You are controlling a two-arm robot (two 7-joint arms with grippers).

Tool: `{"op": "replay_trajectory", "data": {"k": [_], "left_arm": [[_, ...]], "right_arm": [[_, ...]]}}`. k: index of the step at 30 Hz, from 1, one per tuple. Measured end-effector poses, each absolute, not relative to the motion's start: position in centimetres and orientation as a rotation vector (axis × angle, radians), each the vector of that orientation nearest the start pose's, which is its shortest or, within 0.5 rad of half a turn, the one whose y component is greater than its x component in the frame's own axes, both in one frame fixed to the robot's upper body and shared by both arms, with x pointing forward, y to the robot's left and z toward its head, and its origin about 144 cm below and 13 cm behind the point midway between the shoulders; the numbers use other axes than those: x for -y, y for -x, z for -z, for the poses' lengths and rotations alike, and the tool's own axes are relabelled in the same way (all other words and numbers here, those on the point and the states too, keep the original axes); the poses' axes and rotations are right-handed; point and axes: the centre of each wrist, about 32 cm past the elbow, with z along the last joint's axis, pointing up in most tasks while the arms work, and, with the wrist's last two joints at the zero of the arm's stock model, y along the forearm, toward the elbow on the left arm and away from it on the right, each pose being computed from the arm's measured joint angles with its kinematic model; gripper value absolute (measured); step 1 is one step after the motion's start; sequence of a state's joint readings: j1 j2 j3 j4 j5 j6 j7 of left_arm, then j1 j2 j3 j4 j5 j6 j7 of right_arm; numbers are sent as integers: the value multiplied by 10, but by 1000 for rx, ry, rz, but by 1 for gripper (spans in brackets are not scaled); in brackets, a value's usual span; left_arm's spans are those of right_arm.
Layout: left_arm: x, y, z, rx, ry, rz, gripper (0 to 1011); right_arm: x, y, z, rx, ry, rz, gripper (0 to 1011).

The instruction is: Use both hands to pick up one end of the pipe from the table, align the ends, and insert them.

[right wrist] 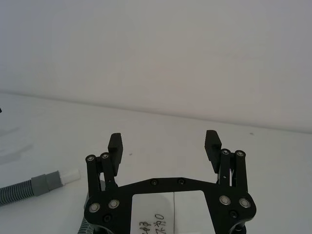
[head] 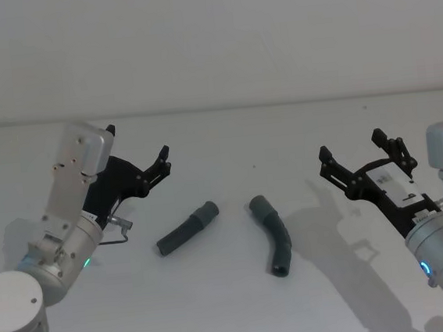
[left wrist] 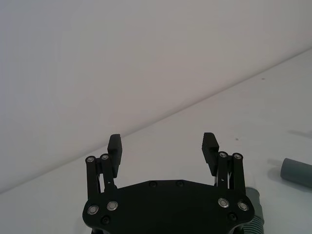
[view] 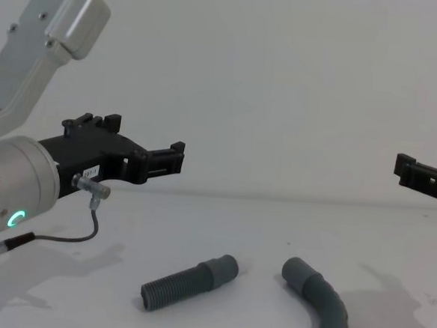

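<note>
Bench carrying straight pipe bit lying flat, diagonal, collar toward bent bit, not touching. Left hand, right hand spread wide, holding nothing.

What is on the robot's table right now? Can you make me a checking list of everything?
Surface: white table, flat and plain.
Job's things: straight ribbed piece and bent piece lie on the table side by side, apart and not joined.
Clutter: nothing seen.
Grippers: left gripper is open and holds nothing, up over the table to the left of the straight ribbed piece. Right gripper is open and holds nothing, to the right of the bent piece.
Cables: a thin dark cable loops under the left arm's wrist.
Surroundings: plain pale wall behind the table.
</note>
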State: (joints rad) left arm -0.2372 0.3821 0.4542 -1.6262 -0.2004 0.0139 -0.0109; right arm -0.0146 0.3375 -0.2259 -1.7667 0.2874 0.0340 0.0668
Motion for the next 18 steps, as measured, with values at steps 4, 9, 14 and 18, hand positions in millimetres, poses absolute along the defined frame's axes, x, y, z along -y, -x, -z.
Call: {"op": "replay_trajectory", "data": {"k": [4, 9, 14, 18], "left_arm": [[-198, -492, -1204, 268, -61, -1124, 1001], [-198, -492, -1204, 268, -61, -1124, 1001], [-198, -492, -1204, 268, -61, -1124, 1001], [-198, -492, -1204, 268, -61, -1124, 1001]], "right_arm": [[237, -443, -1189, 75, -26, 1229, 1001], [237, -443, -1189, 75, -26, 1229, 1001], [237, -443, -1189, 75, -26, 1229, 1002], [237, -443, -1189, 75, -26, 1229, 1001]]}}
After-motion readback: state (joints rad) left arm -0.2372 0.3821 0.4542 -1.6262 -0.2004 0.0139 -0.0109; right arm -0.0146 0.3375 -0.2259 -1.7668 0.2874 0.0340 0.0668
